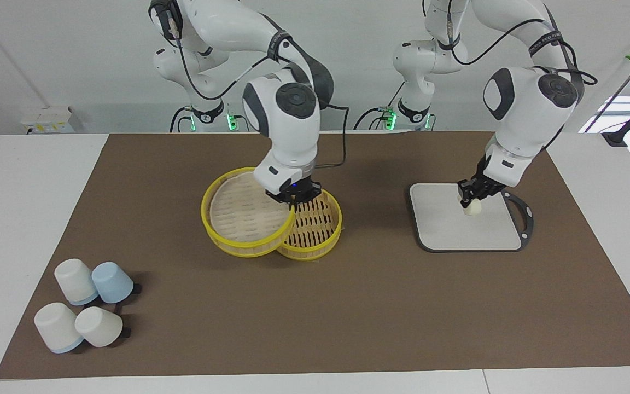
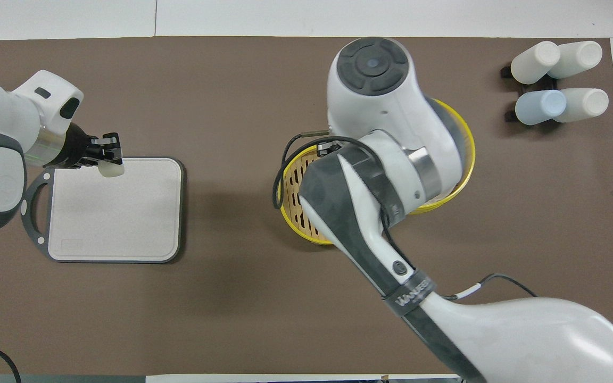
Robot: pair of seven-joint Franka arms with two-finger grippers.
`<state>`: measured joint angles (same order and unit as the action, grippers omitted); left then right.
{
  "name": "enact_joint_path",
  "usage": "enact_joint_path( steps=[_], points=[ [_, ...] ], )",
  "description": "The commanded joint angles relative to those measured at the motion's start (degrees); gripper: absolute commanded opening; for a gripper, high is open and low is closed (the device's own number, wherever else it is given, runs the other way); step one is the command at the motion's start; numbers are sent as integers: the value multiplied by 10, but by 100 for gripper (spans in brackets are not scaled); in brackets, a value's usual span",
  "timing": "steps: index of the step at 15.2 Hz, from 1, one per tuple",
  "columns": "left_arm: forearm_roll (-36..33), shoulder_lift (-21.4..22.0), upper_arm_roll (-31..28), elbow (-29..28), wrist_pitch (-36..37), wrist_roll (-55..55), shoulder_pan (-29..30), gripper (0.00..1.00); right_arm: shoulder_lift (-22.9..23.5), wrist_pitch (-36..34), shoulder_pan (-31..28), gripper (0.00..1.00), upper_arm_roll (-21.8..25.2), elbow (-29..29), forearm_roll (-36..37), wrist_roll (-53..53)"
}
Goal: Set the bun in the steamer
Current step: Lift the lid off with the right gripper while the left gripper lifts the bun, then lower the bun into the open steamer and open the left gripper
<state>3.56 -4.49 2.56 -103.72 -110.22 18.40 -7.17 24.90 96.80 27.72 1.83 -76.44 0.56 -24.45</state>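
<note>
Left gripper (image 1: 472, 203) fingers pinch the bun (image 1: 474, 207) high over the grey board (image 1: 446, 230). Right gripper (image 1: 293, 197) fingers clamp the lid (image 1: 244, 216) rim, tilted off the steamer (image 1: 315, 230). Lift the bun clear, carry over the open slats, release low.

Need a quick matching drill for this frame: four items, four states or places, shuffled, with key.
1. bun
2. lid
3. steamer
4. cups

A. tilted, rim held by the right gripper
B. uncovered, slats showing
C. clustered at the right arm's end of the table
D. in the left gripper, over the grey board

Pairs: 1-D, 2-A, 3-B, 4-C
</note>
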Motion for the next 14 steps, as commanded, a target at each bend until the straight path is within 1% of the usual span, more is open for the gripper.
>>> enact_joint_path(
  steps=[1, 3, 4, 5, 6, 8, 10, 11, 12, 14],
  points=[
    [1, -31, -7, 60, 21, 128, -99, 27, -32, -40, -57, 0, -7, -9, -5, 82],
    [1, -40, -7, 61, -8, 195, -162, 27, -41, -61, -101, 0, -8, -9, -6, 147],
    [2, -53, -7, 61, -33, 230, -196, 27, -43, -72, -123, 0, -8, -12, -6, 180],
    [2, -74, -7, 62, -65, 274, -228, 27, -47, -84, -146, 0, -9, -13, -7, 213],
    [1, -93, -7, 64, -96, 305, -252, 27, -50, -86, -168, 0, -8, -19, -21, 242],
    [0, -104, -6, 57, -145, 325, -267, 27, -57, -87, -212, 0, -8, -32, -43, 288],
    [-2, -146, -8, 61, -162, 341, -301, 27, -58, -87, -231, 0, -7, -41, -46, 329],
    [-16, -168, -9, 61, -184, 360, -315, 27, -61, -87, -235, 0, -7, -47, -46, 334],
    [-36, -176, -8, 56, -203, 373, -319, 27, -63, -86, -237, 0, -8, -49, -46, 334],
    [-44, -178, -8, 34, -220, 379, -334, 27, -64, -86, -230, 0, -8, -49, -46, 331]
  ],
)
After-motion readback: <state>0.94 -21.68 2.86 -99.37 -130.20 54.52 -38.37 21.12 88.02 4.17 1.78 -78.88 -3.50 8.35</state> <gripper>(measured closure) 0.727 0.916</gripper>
